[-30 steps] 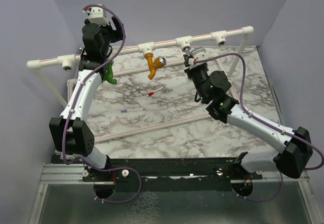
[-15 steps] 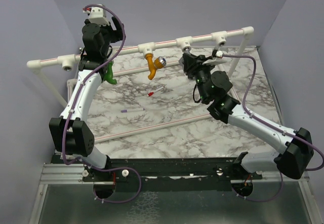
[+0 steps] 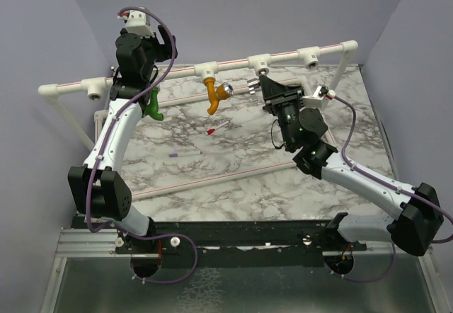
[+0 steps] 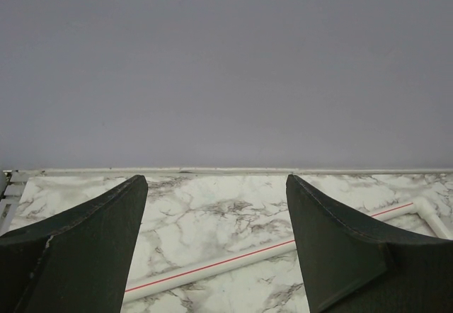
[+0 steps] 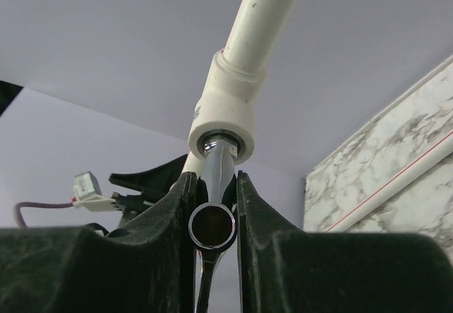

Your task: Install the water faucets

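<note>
The right pincer (image 5: 212,185) is clamped on the grey metal faucet (image 5: 212,226), whose end sits in a white tee (image 5: 225,107) on the pipe, probably for screwing it in. The left pincer (image 4: 214,182) hangs apart, empty, near the green faucet (image 3: 153,105).

Grey tap (image 5: 211,224): metal, chrome-bright, mirror-glossy, smooth.
Tee (image 5: 225,111): white plastic, smooth, dull sheen, faint marks.
Pipe (image 5: 265,8): white plastic, smooth, satin.
Right gripper (image 5: 214,180): black fingers, plastic-looking, matt, finely grainy.
Left gripper (image 4: 214,182): same dark matt fingers, pale chipping on one edge.
Worktop (image 3: 233,178): marble-patterned, white with grey veins, smooth, low gloss.
Green tap (image 3: 154,106): plastic, smooth, slight shine.
Orange tap (image 3: 211,93): mustard body, smooth; knob (image 3: 226,86) silver, shiny.
Walls (image 3: 248,8): lilac, matt, even.
Cable (image 5: 39,205): purple sheath, smooth.
Arms (image 3: 117,132): white shells smooth and glossy; black joint housings matt.
Rail (image 3: 85,238): bare metal, ribbed, dull, at the worktop's near edge.
</note>
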